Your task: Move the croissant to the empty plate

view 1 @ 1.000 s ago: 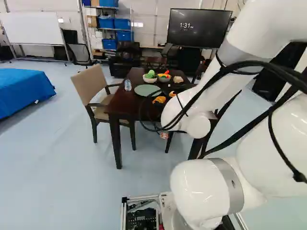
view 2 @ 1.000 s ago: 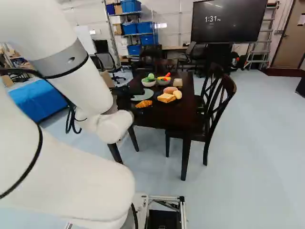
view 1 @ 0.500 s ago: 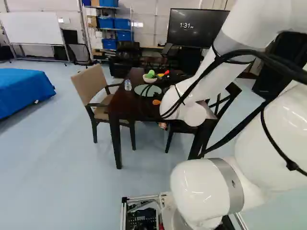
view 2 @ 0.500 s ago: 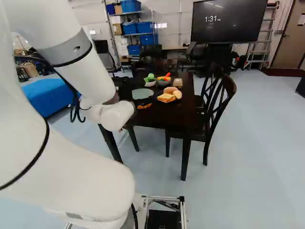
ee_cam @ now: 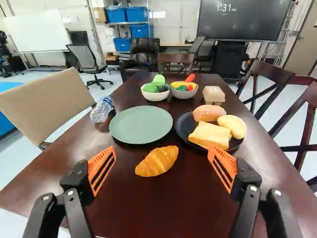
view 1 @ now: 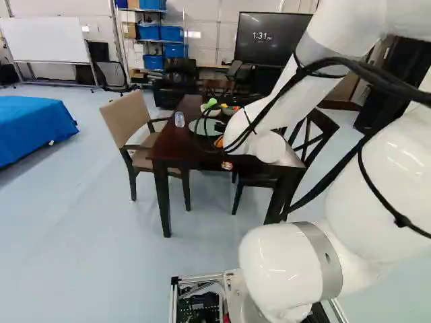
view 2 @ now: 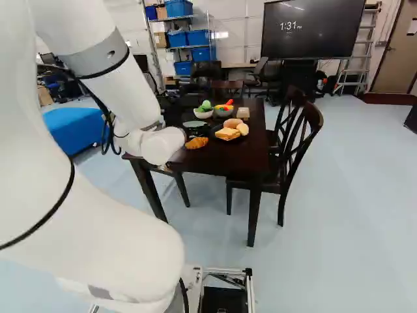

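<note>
1. Pincer [view 2: 197, 131] open: its two fingers stand wide apart, with nothing held between them.
2. White arm [view 1: 289, 262], rising from its base joint, hides part of the table in both base views.
3. Dark wooden table [ee_cam: 161, 213] lies ahead of the pincer and carries the dishes and food.
4. Big black screen [view 1: 276, 38] stands beyond the table, near the back wall.
5. Tan chair [view 1: 128, 121] with armrests stands along one side of the table; dark wooden chairs [view 2: 304, 140] stand along the opposite side.
6. Green plate [ee_cam: 141, 125] lies flat on the table, farther ahead than the croissant [ee_cam: 157, 161].
7. Black plate [ee_cam: 180, 126] sits just beside the green plate and bears a sandwich [ee_cam: 209, 136], a yellow roll [ee_cam: 233, 126] and a pinkish-brown roll [ee_cam: 208, 113].
8. White bowl [ee_cam: 155, 96], with green food in it, and grey bowl [ee_cam: 184, 94], with yellow, red and green food, stand side by side past the two plates.
9. Clear bottle [ee_cam: 101, 110] lies near the green plate, on the tan chair's side.
10. Pale box [ee_cam: 214, 94] sits past the black plate, near the grey bowl.
11. Golden croissant rests on the bare tabletop, ahead of the pincer and in line with the gap between its fingers, near both plates.
</note>
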Tool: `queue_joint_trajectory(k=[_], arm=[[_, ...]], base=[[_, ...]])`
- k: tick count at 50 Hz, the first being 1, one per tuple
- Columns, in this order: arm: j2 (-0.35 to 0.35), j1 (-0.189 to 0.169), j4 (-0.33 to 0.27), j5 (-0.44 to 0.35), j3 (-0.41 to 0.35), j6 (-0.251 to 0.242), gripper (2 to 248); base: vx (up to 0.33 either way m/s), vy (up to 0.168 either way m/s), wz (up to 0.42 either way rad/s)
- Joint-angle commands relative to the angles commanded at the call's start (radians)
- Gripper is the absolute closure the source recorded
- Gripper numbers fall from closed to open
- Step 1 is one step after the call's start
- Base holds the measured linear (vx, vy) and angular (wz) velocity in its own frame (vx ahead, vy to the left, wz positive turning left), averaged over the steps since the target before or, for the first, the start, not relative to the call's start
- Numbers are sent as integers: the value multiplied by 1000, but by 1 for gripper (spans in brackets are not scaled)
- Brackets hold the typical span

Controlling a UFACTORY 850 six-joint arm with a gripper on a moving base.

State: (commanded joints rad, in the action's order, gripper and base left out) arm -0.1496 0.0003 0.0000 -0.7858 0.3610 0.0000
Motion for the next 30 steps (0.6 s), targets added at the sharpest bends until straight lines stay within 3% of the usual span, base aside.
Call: queue_joint_trajectory(k=[30], arm=[[88, 6, 30, 189, 156, 0, 3]], base=[[0, 0, 0]])
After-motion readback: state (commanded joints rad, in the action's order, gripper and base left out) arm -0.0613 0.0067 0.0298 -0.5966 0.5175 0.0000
